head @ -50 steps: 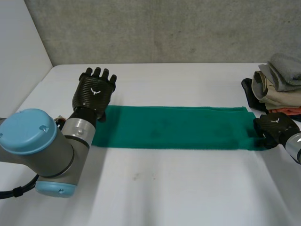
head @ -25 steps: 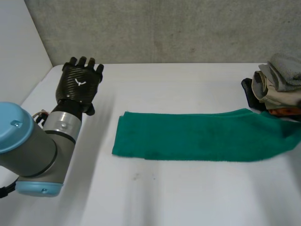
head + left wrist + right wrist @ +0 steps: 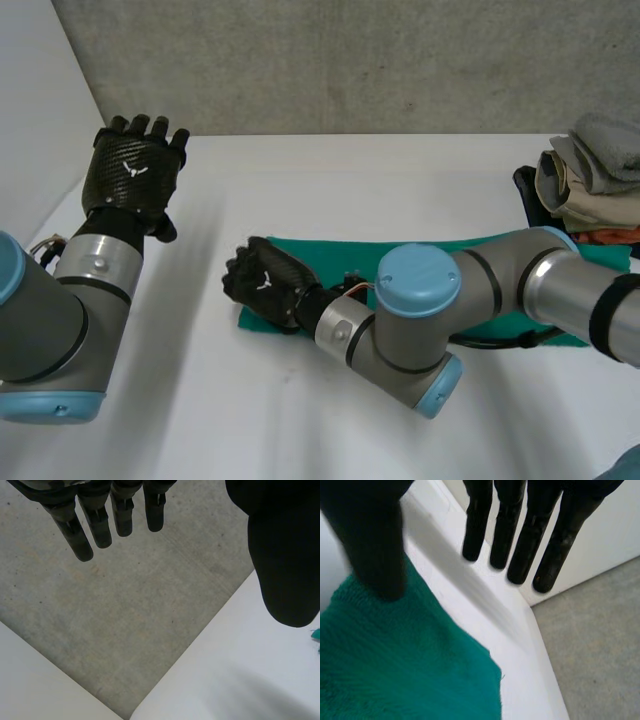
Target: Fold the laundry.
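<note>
A green towel [image 3: 345,258] lies as a long band across the middle of the white table [image 3: 300,420]. My right arm reaches over it from the right and hides much of it. My right hand [image 3: 262,285] hovers over the towel's left end. In the right wrist view this hand [image 3: 512,540] is open: its fingers stretch straight out past the towel's corner [image 3: 420,670] and its thumb hangs over the cloth's edge. My left hand [image 3: 133,172] is raised at the far left, apart from the towel, and in its own view the fingers [image 3: 100,525] are straight with nothing in them.
A pile of folded clothes [image 3: 590,180] in grey, beige and dark colours stands at the table's right edge. A grey wall runs behind the table. The table's left edge [image 3: 530,630] lies just beyond my right fingertips, with a white wall beyond it.
My right arm has swung in across the towel to its left end and its fingers have opened. The towel was dragged right. My left hand drew back to the left, off the cloth.
</note>
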You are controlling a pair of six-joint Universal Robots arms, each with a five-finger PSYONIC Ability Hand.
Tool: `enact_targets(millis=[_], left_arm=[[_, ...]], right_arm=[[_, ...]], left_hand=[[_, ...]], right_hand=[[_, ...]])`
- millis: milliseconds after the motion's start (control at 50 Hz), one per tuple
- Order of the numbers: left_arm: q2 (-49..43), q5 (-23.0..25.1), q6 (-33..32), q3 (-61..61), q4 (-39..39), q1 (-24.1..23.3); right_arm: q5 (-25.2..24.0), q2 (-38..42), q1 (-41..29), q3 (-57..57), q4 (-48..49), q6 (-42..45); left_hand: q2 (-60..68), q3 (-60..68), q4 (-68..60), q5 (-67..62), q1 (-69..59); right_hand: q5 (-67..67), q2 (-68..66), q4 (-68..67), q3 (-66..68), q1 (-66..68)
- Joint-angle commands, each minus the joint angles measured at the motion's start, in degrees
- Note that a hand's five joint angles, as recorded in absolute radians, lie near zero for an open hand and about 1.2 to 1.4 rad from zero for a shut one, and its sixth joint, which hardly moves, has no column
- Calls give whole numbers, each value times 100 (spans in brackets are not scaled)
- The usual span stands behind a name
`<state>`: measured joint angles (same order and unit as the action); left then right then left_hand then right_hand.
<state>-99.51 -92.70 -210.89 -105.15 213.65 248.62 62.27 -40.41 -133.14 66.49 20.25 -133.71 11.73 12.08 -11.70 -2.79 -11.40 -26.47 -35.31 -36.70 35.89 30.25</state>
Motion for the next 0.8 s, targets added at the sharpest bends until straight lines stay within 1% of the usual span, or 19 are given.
enact_targets(millis=[20, 40, 60, 120, 140, 180, 200, 260, 280, 340, 360, 420, 500, 560, 580, 640, 660, 720, 800], left_arm=[[2, 6, -5, 12, 1, -50], [2, 6, -5, 12, 1, -50], [11, 15, -5, 12, 1, -67], [11, 24, 4, 12, 1, -103], [2, 24, 4, 12, 1, -129], [-16, 24, 4, 12, 1, -155], [-24, 24, 4, 3, 10, -173], [-42, 24, 21, -32, 10, -208], [-51, 24, 39, -49, 10, -217], [-68, 24, 144, -93, 10, -226], [-68, 24, 171, -102, 10, -226], [-86, 33, 258, -129, 19, -261], [-148, 41, 267, -137, 10, -287], [-148, 41, 285, -137, 19, -287], [-148, 41, 285, -137, 10, -287], [-148, 41, 285, -146, 19, -287], [-148, 41, 285, -155, 10, -296], [-148, 41, 285, -164, 10, -287], [-148, 41, 285, -164, 10, -287]], right_arm=[[2112, -1126, 410, 522, -56, -1199], [2288, -1319, 594, 653, -48, -1392], [2473, -1773, 1092, 977, -82, -1829], [2370, -2417, 1859, 1479, -231, -2307], [2204, -2750, 2314, 1803, -450, -2430], [1940, -2998, 2738, 2103, -697, -2458], [1695, -3138, 3245, 2392, -881, -2440], [1298, -3210, 3890, 2684, -1119, -2423], [957, -3210, 4336, 2842, -1216, -2327], [665, -3201, 4787, 2983, -1234, -2098], [490, -3193, 5023, 3045, -1225, -1871], [339, -3140, 5271, 3098, -1138, -1606], [67, -2754, 5360, 3054, -708, -1210], [-214, -2516, 5377, 2958, -479, -763], [-406, -2438, 5377, 2870, -487, -422], [-584, -2323, 5377, 2703, -610, 151], [-680, -2227, 5377, 2633, -749, 518], [-812, -2033, 5395, 2431, -1109, 1117], [-839, -1787, 5465, 2176, -1479, 1680]], left_hand=[[-173, -208, 170, 279, 140], [-173, -208, 170, 279, 140], [-173, -208, 170, 279, 140], [-173, -208, 170, 279, 140], [-173, -208, 170, 279, 140], [-173, -208, 170, 279, 140], [-173, -208, 170, 279, 140], [-173, -208, 170, 279, 140], [-173, -208, 170, 279, 140], [-173, -208, 170, 279, 140], [-173, -208, 170, 279, 140], [-173, -208, 170, 279, 140], [-173, -208, 170, 279, 140], [-173, -208, 170, 279, 140], [-173, -208, 170, 279, 140], [-173, -208, 170, 279, 140], [-173, -208, 170, 279, 140], [-173, -208, 170, 279, 140], [-173, -208, 170, 279, 140]], right_hand=[[1361, 1244, 1384, -1302, -738], [1344, 1227, 1367, -1285, -722], [1310, 1194, 1334, -1252, -688], [1059, 943, 1082, -1000, -437], [591, 475, 615, -533, 31], [452, 336, 476, -394, 170], [402, 286, 425, -343, 220], [335, 218, 358, -276, 288], [318, 201, 341, -259, 305], [-151, -268, -128, 210, 774], [-420, -536, -397, 479, 1042], [-456, -572, -433, 515, 1078], [-574, -691, -551, 633, 1196], [-574, -690, -551, 633, 1196], [-574, -690, -551, 633, 1196], [-574, -690, -551, 633, 1196], [-574, -690, -551, 633, 1196], [-574, -690, -551, 633, 1196], [-574, -690, -551, 633, 1196]])
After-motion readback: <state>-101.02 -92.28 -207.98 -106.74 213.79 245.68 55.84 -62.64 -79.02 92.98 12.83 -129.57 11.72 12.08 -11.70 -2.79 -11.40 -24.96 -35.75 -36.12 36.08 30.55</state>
